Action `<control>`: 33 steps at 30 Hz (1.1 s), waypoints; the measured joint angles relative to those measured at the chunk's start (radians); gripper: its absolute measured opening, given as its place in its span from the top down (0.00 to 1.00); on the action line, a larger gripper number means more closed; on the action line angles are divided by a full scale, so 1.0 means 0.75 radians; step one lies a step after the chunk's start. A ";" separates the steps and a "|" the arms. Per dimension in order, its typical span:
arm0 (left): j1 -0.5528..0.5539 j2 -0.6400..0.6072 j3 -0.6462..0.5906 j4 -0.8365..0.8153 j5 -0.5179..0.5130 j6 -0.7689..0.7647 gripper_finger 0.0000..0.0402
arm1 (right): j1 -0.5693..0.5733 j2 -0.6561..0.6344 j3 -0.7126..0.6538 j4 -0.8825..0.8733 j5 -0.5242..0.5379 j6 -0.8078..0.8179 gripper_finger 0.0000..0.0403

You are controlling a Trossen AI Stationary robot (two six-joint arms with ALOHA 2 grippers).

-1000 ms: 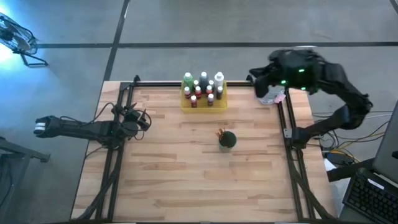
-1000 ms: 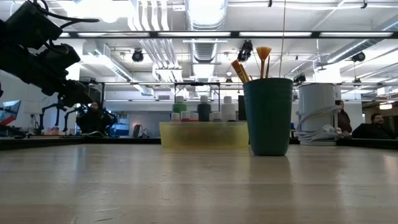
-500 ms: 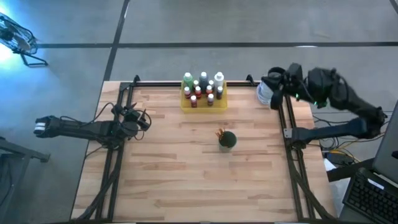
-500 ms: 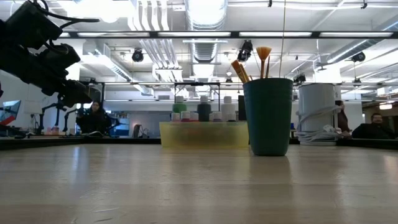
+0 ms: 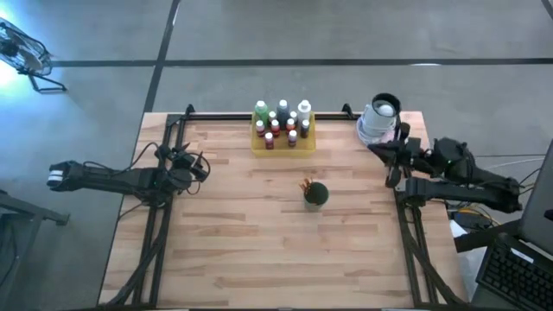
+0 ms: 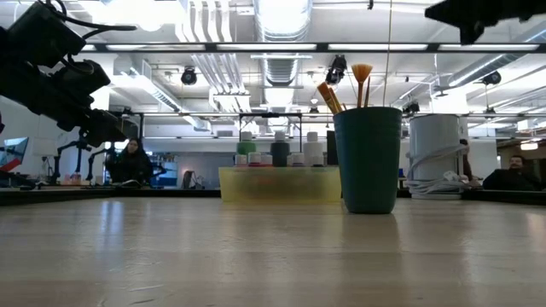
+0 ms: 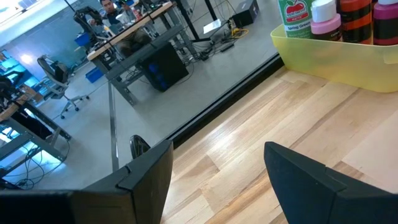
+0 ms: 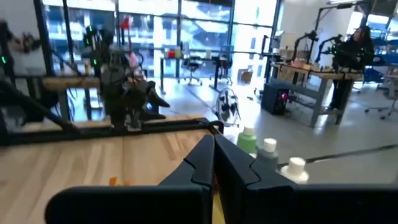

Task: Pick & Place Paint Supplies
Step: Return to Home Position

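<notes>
Paint bottles (image 5: pixel 282 112) stand in the yellow tray (image 5: pixel 285 150), brushes (image 5: pixel 306 184) in the green cup (image 5: pixel 318 195). Right gripper (image 5: pixel 386 150), fingers together, is moving high above the table, above the top of a white cylinder (image 5: pixel 380 121); a homing swing could clip it. Left gripper (image 5: pixel 195 164), fingers apart, waits at the counter's (image 5: pixel 259 250) left edge

This is a robotics lab in a large, open industrial hall. Bare ducts (image 6: pixel 281 21) and strip lights (image 6: pixel 384 47) run under the ceiling, and the floor (image 5: pixel 285 34) is grey concrete. The wooden tabletop (image 5: pixel 259 233) sits in a black metal frame (image 5: pixel 158 233), with a robot arm (image 5: pixel 104 179) mounted at each side edge. Beyond it are workbenches (image 7: pixel 134 31), an office chair (image 7: pixel 53 68), glass walls (image 8: pixel 149 25) and a seated person (image 6: pixel 132 158).
</notes>
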 joint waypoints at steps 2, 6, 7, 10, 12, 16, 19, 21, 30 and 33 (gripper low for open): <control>0.000 0.000 0.000 0.000 0.000 0.000 0.36 | 0.003 -0.058 -0.084 0.047 -0.004 0.044 0.98; 0.000 0.000 0.000 0.000 0.000 0.000 0.36 | 0.026 -0.147 -0.248 0.145 -0.011 0.087 0.98; 0.000 0.000 0.000 0.000 0.000 0.000 0.36 | 0.032 -0.169 -0.282 0.178 -0.015 0.080 0.98; 0.000 0.000 0.000 0.000 0.000 0.000 0.36 | 0.036 -0.226 -0.371 0.251 -0.020 0.051 0.98; 0.000 0.000 0.000 0.000 0.000 0.000 0.36 | 0.035 -0.260 -0.412 0.246 -0.017 0.046 0.98; 0.000 0.000 0.000 0.000 0.000 0.000 0.36 | 0.036 -0.330 -0.467 0.241 -0.014 0.043 0.98; 0.000 0.000 0.000 0.000 0.000 0.000 0.36 | 0.036 -0.346 -0.504 0.231 -0.015 0.044 0.98; 0.000 0.000 0.000 0.000 0.000 0.000 0.36 | 0.036 -0.346 -0.524 0.233 -0.014 0.046 0.98; 0.000 0.000 0.000 0.000 0.000 0.000 0.36 | 0.036 -0.328 -0.625 0.232 -0.014 0.046 0.98; 0.000 0.000 0.000 0.000 0.000 0.000 0.36 | 0.036 -0.316 -0.652 0.248 -0.016 0.047 0.98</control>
